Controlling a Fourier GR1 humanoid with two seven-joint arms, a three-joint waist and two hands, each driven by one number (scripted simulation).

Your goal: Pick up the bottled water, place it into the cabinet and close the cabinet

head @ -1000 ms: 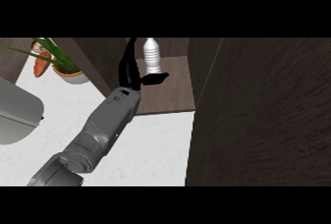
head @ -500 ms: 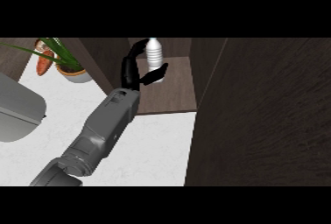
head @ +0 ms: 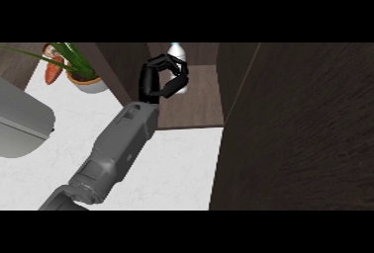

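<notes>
Looking from the left of the cabinet, we see a plant, then our left hand inside it. Its fingers curl in front of the bottle, upright on the cabinet shelf. Right of that stands the open door.

White marbled counter top, pale with faint veining. On it at the upper left: small white pot with long green leaves, an orange carrot just beside it. Grey rounded metal appliance at the left edge. Dark wooden cabinet shelf carries the clear bottled water, upright.
</notes>
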